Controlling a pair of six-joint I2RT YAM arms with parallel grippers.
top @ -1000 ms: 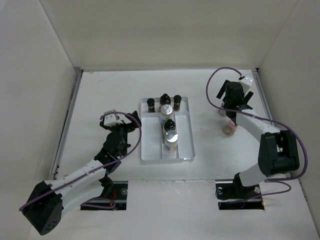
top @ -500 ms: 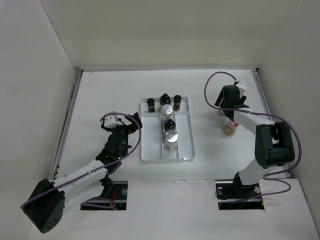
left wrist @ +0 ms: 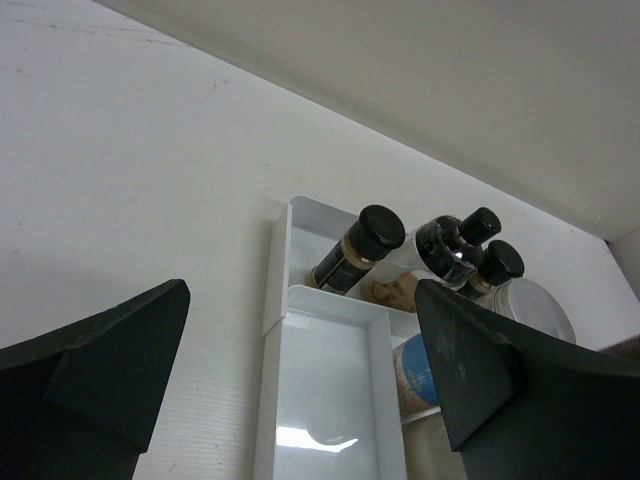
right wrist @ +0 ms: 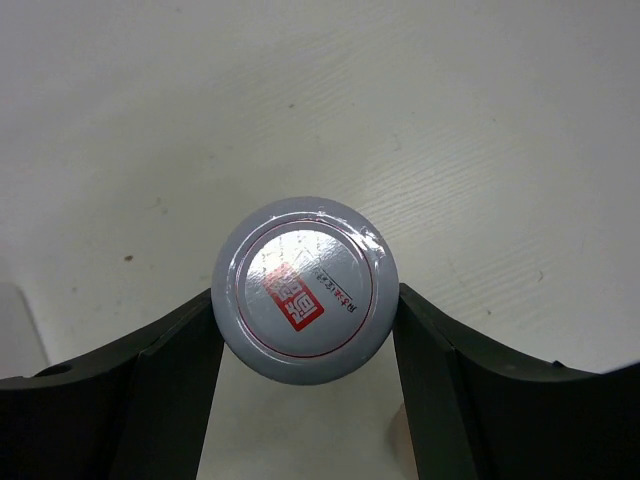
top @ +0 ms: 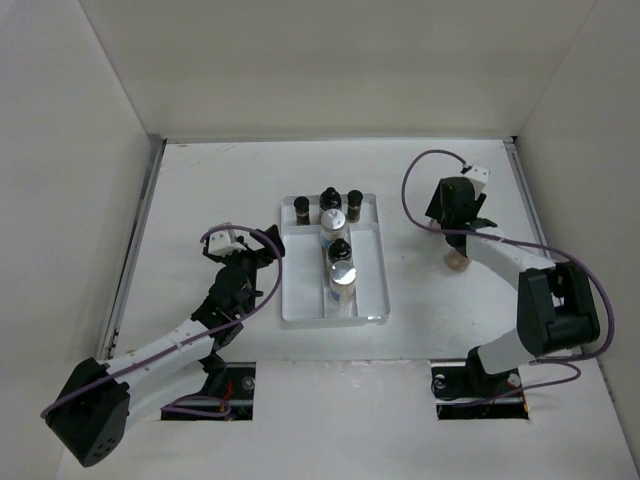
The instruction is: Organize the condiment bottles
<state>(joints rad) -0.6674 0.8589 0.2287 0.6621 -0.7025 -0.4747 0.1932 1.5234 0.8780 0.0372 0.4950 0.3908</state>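
A pale condiment bottle (top: 458,262) is held up right of the white tray (top: 372,290). My right gripper (top: 456,230) is carrying it, and in the right wrist view (right wrist: 305,297) both fingers touch the sides of its silver cap (right wrist: 303,275). The tray holds three black-capped bottles (top: 329,197) in its back compartment and pale and dark bottles (top: 342,272) in the middle one. My left gripper (top: 247,243) is open and empty just left of the tray, and its wrist view (left wrist: 300,390) looks at the bare left compartment (left wrist: 325,390).
White walls close in the table on the left, back and right. The dark bottles (left wrist: 360,245) and a blue-labelled bottle (left wrist: 420,372) lie beyond the left gripper's right finger. A metal rail (top: 135,250) runs along the left edge.
My right gripper has moved from behind one of the two bottles right of the tray to over it, with its fingers now around the cap. My left gripper has barely moved.
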